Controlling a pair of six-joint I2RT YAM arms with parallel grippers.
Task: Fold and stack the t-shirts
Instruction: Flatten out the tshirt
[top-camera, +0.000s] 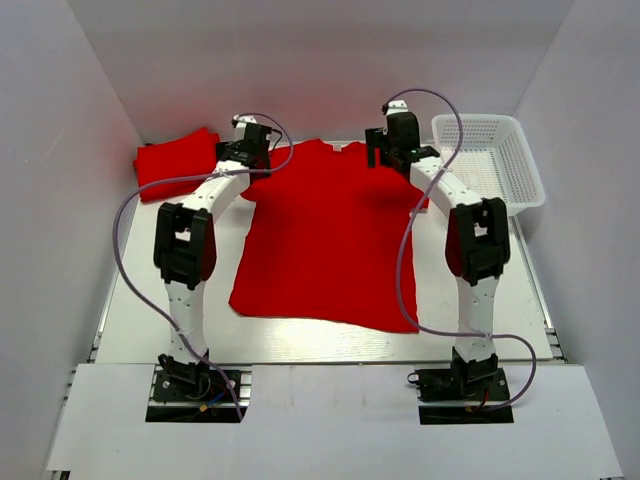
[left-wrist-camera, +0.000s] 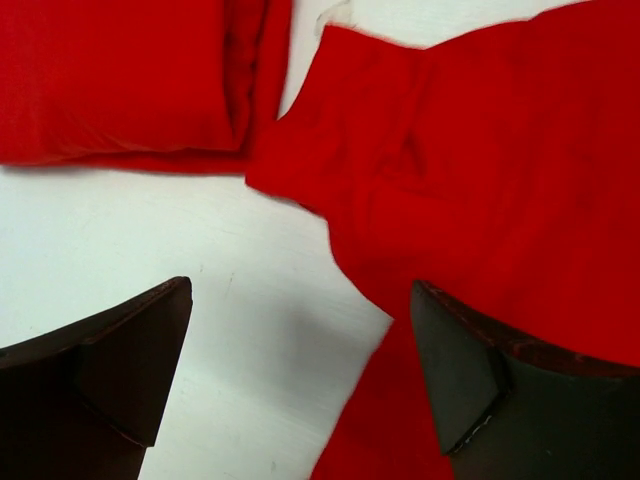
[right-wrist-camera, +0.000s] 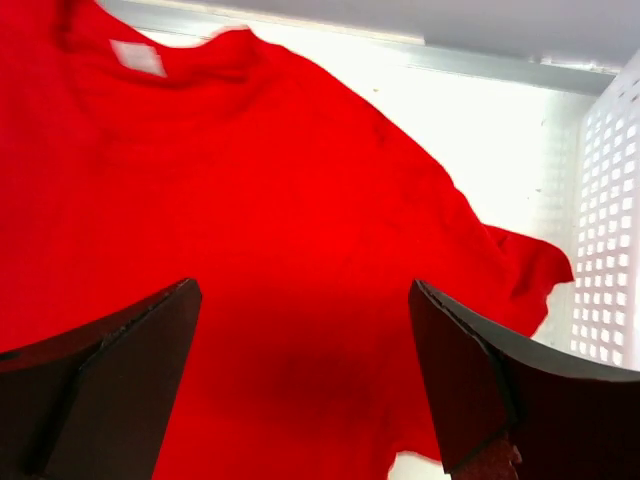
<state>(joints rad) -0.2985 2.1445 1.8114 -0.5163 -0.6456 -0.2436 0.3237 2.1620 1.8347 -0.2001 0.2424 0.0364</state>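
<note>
1. As you look down, one red shirt (top-camera: 325, 240) lies spread on the surface (top-camera: 150, 320), collar toward the far edge.
2. A folded shirt (top-camera: 172, 160) sits in the far left corner.
3. Your left hand (left-wrist-camera: 300, 390) and right hand (right-wrist-camera: 300, 385) hover at the spread shirt's shoulders, fingers apart.

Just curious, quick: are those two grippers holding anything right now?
Left gripper: open, empty, above the spread t-shirt sleeve.
Right gripper: open, empty, above the same t-shirt.
</note>
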